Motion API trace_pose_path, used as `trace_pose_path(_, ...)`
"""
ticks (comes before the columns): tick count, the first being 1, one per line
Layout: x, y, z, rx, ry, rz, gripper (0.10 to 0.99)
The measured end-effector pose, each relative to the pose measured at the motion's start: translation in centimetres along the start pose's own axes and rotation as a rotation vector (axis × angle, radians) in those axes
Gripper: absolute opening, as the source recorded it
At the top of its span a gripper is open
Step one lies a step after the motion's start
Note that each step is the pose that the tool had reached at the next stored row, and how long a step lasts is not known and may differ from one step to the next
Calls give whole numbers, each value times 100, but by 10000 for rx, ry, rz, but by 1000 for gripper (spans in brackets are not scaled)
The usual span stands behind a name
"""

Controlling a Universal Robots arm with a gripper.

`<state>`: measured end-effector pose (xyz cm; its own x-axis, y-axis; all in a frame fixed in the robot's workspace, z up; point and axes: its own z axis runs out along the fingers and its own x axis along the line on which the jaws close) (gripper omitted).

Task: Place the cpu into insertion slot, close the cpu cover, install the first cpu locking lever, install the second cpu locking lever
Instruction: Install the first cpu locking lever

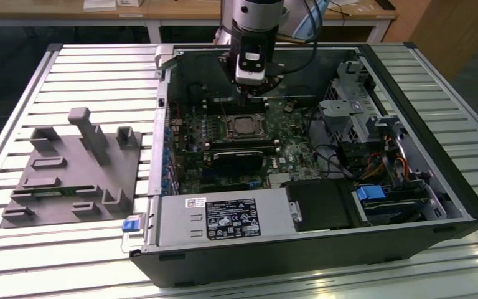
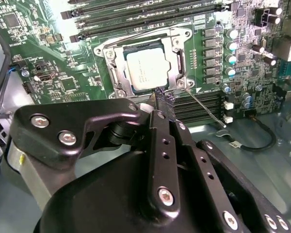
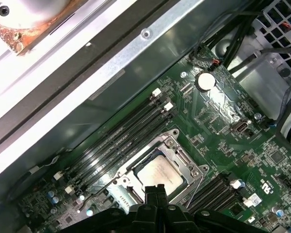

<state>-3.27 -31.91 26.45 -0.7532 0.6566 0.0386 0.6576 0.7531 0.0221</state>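
The cpu (image 2: 144, 70) lies flat in the insertion slot (image 2: 183, 37) on the green board, its silver top facing up. The cpu cover (image 2: 177, 59) is folded down around it, framing the chip. One thin wire locking lever (image 2: 208, 110) sticks out from the socket's corner over the memory slots. Another wire lever (image 2: 136, 37) runs along the socket's opposite edge. My gripper (image 2: 161, 97) hovers just above the socket's edge, shut with nothing between its fingers. In the first wrist view the gripper (image 3: 155, 190) sits over the rim of the cpu (image 3: 161, 172). The exterior view shows the gripper (image 1: 251, 89) above the cpu (image 1: 243, 126).
Long black memory slots (image 2: 136, 14) flank the socket on both sides. Case walls, a drive cage (image 1: 355, 112) and cables (image 1: 363, 165) crowd the exterior view's right. A power supply (image 1: 222, 218) sits at the case front. A grey fixture tray (image 1: 73, 168) lies outside on the exterior view's left.
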Motion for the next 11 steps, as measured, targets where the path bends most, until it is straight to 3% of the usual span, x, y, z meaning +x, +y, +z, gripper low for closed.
trace_pose_path(11,0,0,0,20,11,-522,106)
